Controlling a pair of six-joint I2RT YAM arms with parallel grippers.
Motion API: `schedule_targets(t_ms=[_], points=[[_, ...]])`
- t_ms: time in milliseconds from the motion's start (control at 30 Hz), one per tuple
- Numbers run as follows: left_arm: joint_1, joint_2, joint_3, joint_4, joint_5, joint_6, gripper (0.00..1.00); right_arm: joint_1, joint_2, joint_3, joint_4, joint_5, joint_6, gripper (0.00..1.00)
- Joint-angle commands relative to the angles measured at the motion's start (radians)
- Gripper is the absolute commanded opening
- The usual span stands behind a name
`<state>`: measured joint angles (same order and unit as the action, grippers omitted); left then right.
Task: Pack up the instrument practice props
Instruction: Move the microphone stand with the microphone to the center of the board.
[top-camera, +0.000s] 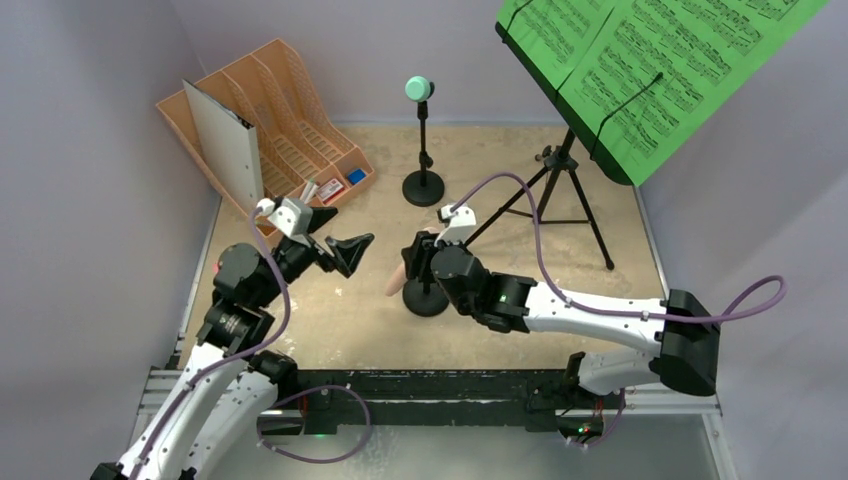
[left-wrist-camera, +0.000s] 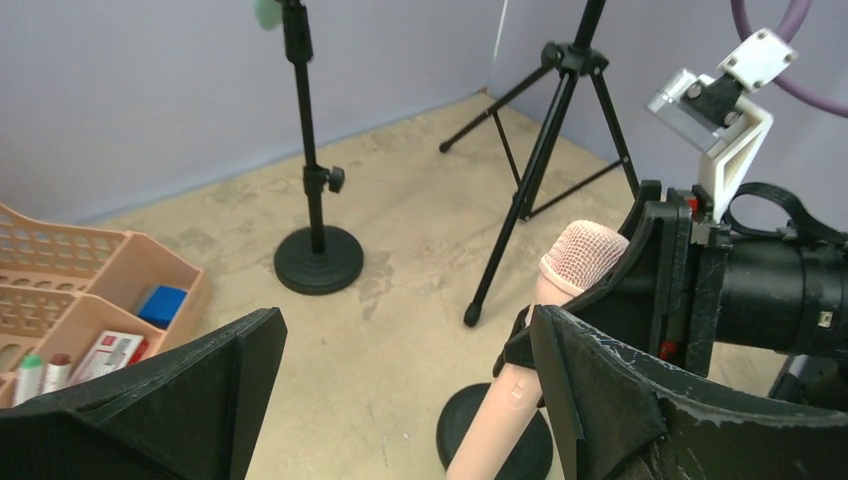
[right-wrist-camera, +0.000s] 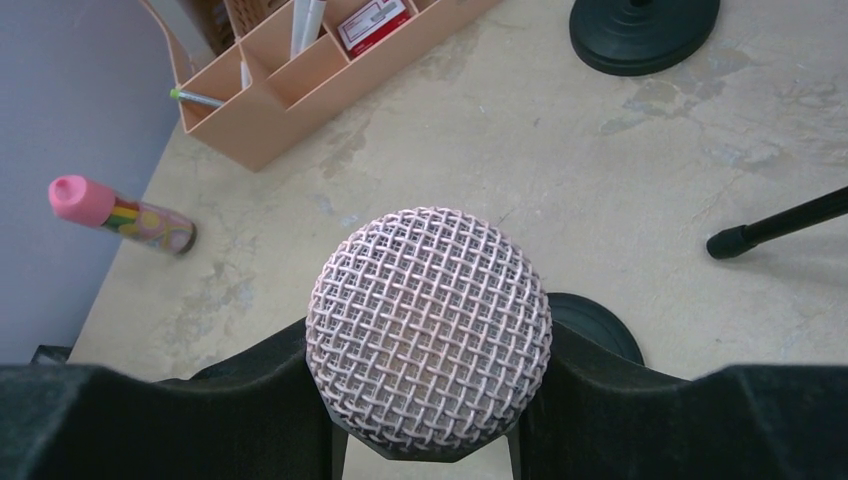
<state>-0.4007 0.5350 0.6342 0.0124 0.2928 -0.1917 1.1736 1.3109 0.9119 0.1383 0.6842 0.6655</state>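
Green pages (top-camera: 660, 70): spread on the stand's desk at the upper right of the overhead frame, not yet packed.
Black tripod (top-camera: 560, 190): upright beneath them, right of centre.
Right arm (top-camera: 590, 305): to do well, I judge, it should draw the pink microphone (right-wrist-camera: 428, 325) out along its own slant, slowly, so the round base does not tip. It reaches in low from the lower right, forearm nearly level.
Left arm (top-camera: 240, 290): folded at left centre, wrist aimed at the middle; it might well pin that base down.
Far pole (top-camera: 423, 150): top centre, with the teal microphone (top-camera: 419, 89) clipped on top.
Near pole (top-camera: 425, 298): frame centre, carrying the pink microphone tilted.
Right pincer (top-camera: 418, 258): closed on the pink microphone just under its mesh head.
Left pincer (left-wrist-camera: 400, 340): wide apart, holding nothing, just left of it.
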Motion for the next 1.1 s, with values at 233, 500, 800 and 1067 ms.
schedule_targets(t_ms=[233, 500, 800, 1067], points=[[-0.004, 0.102, 0.055, 0.005, 0.109, -0.015, 0.99, -0.002, -0.063, -0.115, 0.207, -0.014, 0.203, 0.27], [-0.004, 0.088, 0.056, -0.010, 0.073, -0.006, 0.98, -0.006, -0.030, -0.150, 0.264, 0.018, 0.424, 0.26], [-0.004, 0.092, 0.065, -0.048, 0.028, -0.003, 0.99, -0.004, 0.036, -0.093, 0.317, 0.044, 0.450, 0.32], [-0.004, 0.130, 0.110, -0.093, 0.047, -0.087, 0.97, -0.004, -0.053, -0.083, 0.297, 0.020, 0.272, 0.69]])
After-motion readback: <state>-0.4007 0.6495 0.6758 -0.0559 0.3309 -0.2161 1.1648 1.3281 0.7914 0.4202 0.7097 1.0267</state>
